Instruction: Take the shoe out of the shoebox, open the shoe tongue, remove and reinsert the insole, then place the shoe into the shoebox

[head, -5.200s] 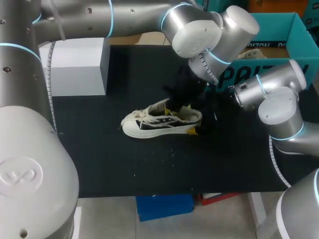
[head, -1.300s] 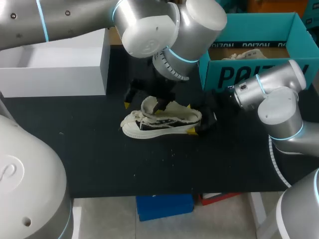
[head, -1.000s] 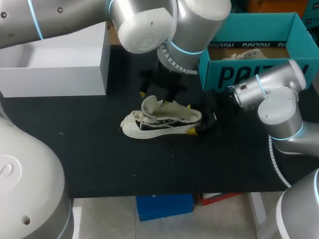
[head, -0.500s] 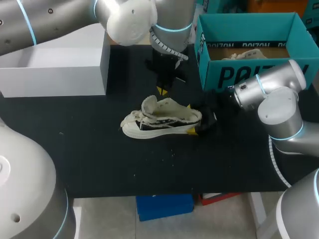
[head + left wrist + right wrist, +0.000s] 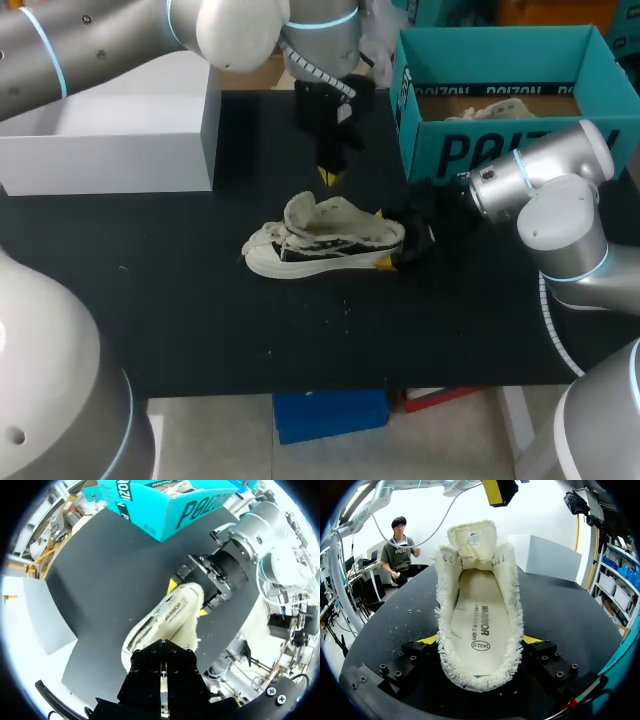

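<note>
A cream and black shoe [image 5: 318, 241] lies on its sole on the black table [image 5: 200, 320], toe to the left. Its tongue [image 5: 472, 540] stands pulled up, and the insole [image 5: 476, 625] shows inside. My right gripper [image 5: 384, 240] is shut on the heel, with a yellow tip on each side [image 5: 480, 642]. My left gripper [image 5: 328, 176] hangs shut and empty above the table just behind the shoe. In the left wrist view its fingers [image 5: 161, 687] are pressed together above the shoe [image 5: 170, 622]. The teal shoebox [image 5: 500, 150] stands at the back right.
A second shoe [image 5: 497, 108] lies inside the shoebox. A white box [image 5: 110, 135] stands at the back left, also seen beyond the shoe [image 5: 545, 555] from the right wrist. Small crumbs dot the table in front of the shoe.
My left gripper has shut and drawn up and back from the tongue toward the table's rear. The tongue stays pulled open. The right gripper and the shoe have not moved.
</note>
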Controlling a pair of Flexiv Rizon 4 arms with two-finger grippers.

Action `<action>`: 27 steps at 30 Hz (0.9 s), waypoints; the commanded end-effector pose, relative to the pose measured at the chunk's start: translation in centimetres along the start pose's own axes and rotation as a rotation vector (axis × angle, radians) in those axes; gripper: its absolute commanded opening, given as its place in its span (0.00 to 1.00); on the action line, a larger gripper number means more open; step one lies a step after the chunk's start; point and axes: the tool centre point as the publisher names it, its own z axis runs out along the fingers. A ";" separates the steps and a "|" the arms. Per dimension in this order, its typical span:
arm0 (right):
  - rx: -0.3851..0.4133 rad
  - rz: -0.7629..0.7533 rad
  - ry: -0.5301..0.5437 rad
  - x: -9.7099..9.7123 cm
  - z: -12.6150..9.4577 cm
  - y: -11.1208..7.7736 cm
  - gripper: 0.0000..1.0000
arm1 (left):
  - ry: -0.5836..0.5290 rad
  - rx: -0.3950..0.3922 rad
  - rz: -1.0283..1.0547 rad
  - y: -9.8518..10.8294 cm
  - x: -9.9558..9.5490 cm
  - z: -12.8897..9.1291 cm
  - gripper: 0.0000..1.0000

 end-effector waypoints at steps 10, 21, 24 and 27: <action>0.001 0.001 -0.002 -0.1 0.1 -0.2 0.00 | 0.257 0.035 0.587 -0.1 0.7 0.0 0.00; 0.001 0.001 -0.002 -0.1 0.1 -0.2 0.00 | 0.262 -0.013 0.653 -0.5 0.7 1.3 0.00; 0.001 0.001 -0.002 -0.1 0.1 -0.2 0.00 | 0.256 -0.043 0.659 -0.6 0.9 2.3 0.00; 0.001 0.001 -0.002 -0.1 0.1 -0.2 0.00 | 0.251 -0.041 0.655 -0.6 0.9 2.6 0.00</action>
